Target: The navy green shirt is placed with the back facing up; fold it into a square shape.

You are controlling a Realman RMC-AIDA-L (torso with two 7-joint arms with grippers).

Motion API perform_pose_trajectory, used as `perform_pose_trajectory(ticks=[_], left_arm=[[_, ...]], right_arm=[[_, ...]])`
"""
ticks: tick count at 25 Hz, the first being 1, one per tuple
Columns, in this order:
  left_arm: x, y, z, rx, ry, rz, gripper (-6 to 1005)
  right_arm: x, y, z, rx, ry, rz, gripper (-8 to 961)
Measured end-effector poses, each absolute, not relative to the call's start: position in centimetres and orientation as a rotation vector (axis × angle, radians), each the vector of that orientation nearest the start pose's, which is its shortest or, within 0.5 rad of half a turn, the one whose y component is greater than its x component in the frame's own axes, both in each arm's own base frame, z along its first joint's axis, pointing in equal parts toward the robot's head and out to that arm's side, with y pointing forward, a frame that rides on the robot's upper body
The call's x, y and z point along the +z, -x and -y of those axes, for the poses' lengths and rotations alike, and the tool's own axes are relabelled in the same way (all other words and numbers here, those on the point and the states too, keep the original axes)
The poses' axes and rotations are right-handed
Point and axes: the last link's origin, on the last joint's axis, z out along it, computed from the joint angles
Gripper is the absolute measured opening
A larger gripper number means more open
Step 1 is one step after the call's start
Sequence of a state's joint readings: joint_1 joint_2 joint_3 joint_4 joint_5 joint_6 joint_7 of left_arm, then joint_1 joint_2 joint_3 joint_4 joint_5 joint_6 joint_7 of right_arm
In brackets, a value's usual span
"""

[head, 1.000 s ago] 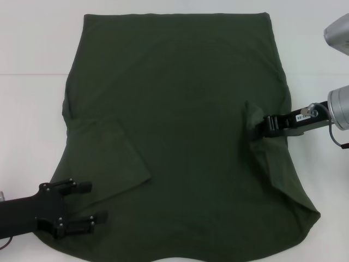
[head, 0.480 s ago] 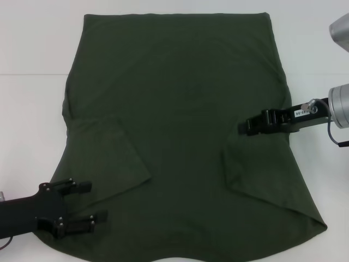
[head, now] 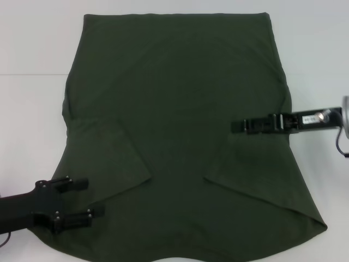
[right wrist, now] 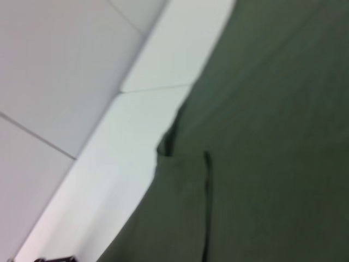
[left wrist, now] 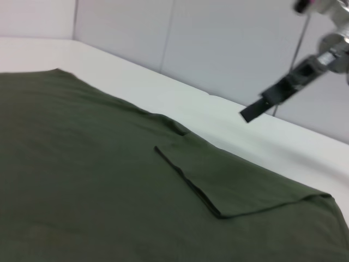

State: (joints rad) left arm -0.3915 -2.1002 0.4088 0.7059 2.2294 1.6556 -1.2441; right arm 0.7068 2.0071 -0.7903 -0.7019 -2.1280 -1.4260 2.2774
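The navy green shirt point(head: 180, 125) lies flat on the white table point(head: 32, 109), back side up, and it covers most of the area in front of me. Both sleeves are folded inward onto the body of the shirt: the left sleeve point(head: 109, 158) makes a flap with its corner pointing to the middle, and the right sleeve point(head: 256, 169) makes a similar flap on the other side. My right gripper point(head: 235, 126) is stretched out over the right part of the shirt, just at the far edge of the right sleeve flap. In the left wrist view it is seen above the cloth, not touching it, and it holds nothing. Its fingers look pressed together into one thin dark tip, but they are partly open and still opening. My left gripper point(head: 84, 199) is at the near left corner, over the shirt's edge, near the left sleeve flap. Its two fingers point(head: 76, 183) are spread apart, with nothing between them.
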Motion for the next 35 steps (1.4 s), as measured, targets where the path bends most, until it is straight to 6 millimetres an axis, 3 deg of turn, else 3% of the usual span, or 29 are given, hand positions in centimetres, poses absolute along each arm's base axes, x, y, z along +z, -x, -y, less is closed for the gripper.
perform_pose_trajectory(ticks=[3,11,17,26,35], left_arm=[[2.0,32.6,-27.4,-0.609,2.624,0.755,822],[2.9,32.0,-27.2,-0.688,2.631,0.734,824],[2.8,31.8,-27.2,-0.711,2.64,0.752,826],[2.4,32.3,-26.4,-0.706,2.626,0.76,828],[1.8,33.1,-25.5,-0.665,2.618,0.761,829]], right_arm=[[1.9,-23.4,-38.0,0.572,2.556,-1.405,735],[1.2,-25.6,-33.4,0.702,2.743,-0.825,771],[0.4,-26.9,-30.0,0.796,2.729,-0.463,777],[-1.4,-29.4,-27.5,0.761,2.691,-0.339,789],[-2.7,-31.0,-26.7,0.679,2.666,-0.306,789]])
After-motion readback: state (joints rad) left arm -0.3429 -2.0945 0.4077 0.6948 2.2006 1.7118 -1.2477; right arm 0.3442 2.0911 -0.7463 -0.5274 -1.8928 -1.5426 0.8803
